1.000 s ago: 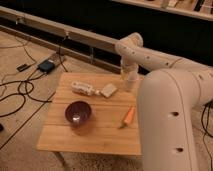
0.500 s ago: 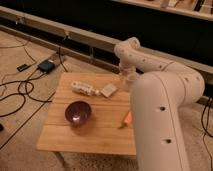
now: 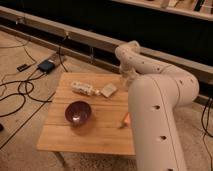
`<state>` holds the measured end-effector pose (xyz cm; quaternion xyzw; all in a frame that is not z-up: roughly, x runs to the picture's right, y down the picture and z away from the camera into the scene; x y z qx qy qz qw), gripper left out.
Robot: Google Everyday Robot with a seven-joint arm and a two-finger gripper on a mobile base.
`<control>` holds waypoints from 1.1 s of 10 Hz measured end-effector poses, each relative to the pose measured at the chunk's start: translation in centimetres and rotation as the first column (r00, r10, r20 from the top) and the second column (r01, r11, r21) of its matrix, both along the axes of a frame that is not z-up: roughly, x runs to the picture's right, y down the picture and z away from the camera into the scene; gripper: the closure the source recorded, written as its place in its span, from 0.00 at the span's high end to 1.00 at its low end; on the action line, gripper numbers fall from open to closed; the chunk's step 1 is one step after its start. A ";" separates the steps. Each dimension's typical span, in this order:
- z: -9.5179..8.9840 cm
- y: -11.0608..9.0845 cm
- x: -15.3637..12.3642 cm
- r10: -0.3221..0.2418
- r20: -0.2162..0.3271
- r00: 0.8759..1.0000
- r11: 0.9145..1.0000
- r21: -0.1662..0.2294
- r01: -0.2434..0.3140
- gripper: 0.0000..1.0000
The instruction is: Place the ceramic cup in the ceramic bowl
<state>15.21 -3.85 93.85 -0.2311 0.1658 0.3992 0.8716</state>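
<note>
The dark maroon ceramic bowl [image 3: 77, 112] sits empty on the left half of the wooden table [image 3: 97, 136]. The ceramic cup is hidden; it does not show anywhere on the table. My white arm fills the right side of the view. My gripper [image 3: 124, 78] hangs at the table's far right corner, mostly covered by my own forearm. It is well to the right of and behind the bowl.
A long white printed packet [image 3: 84, 89] and a beige block [image 3: 108, 90] lie at the back of the table. An orange carrot-like piece [image 3: 125, 119] lies by my arm. Cables and a black box [image 3: 46, 65] lie on the floor to the left.
My arm has sunk lower and now covers the table's right side. The cup, seen under the gripper earlier, is now hidden.
</note>
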 end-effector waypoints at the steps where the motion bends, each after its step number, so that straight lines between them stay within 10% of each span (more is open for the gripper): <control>1: 0.0 0.2 0.0 0.004 0.000 1.000 1.000 -0.004 -0.004 0.40; 5: -0.8 -0.2 0.8 -0.009 -0.022 1.000 1.000 0.012 0.010 0.00; 11: -5.4 -2.7 -2.6 -0.173 0.016 0.985 0.980 0.108 0.170 0.00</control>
